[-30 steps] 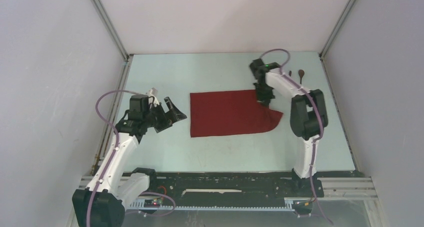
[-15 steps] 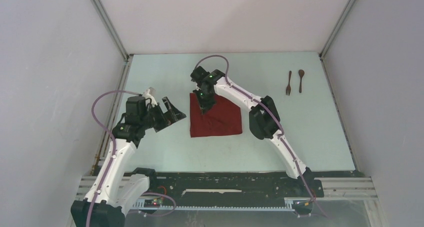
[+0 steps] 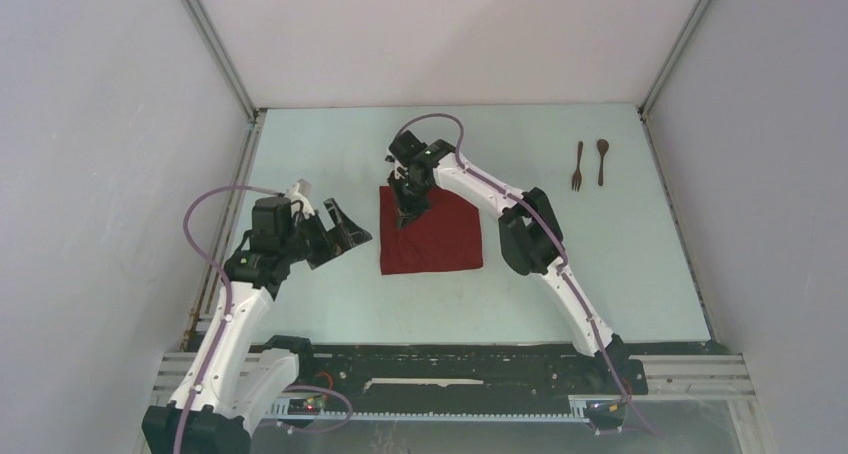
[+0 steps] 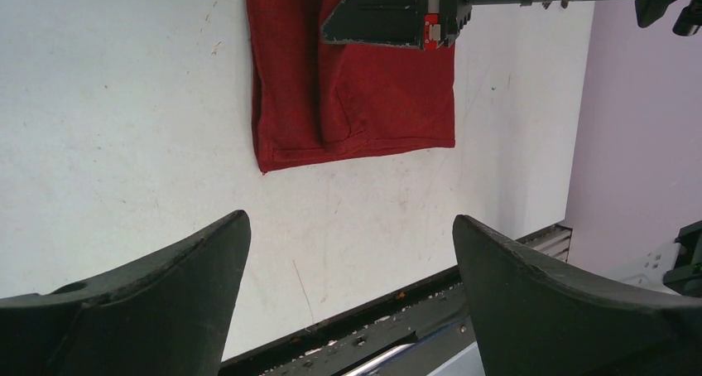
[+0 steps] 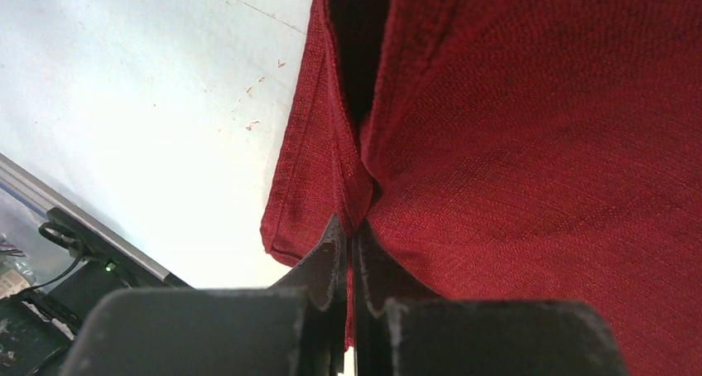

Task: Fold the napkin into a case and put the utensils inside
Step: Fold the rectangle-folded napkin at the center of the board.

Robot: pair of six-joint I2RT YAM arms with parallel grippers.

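The dark red napkin lies folded over into a rough square at mid-table; it also shows in the left wrist view and fills the right wrist view. My right gripper is shut on a pinched fold of the napkin near its left edge, holding that layer a little above the lower one. My left gripper is open and empty, left of the napkin, above bare table. The wooden fork and spoon lie side by side at the far right.
The table's near edge with the black rail runs along the front. Enclosure walls stand left, right and back. The right arm stretches across the napkin's top right.
My right gripper carried the napkin's right corner leftward across the cloth, folding it in half, and now holds it near the left edge. The left arm barely moved.
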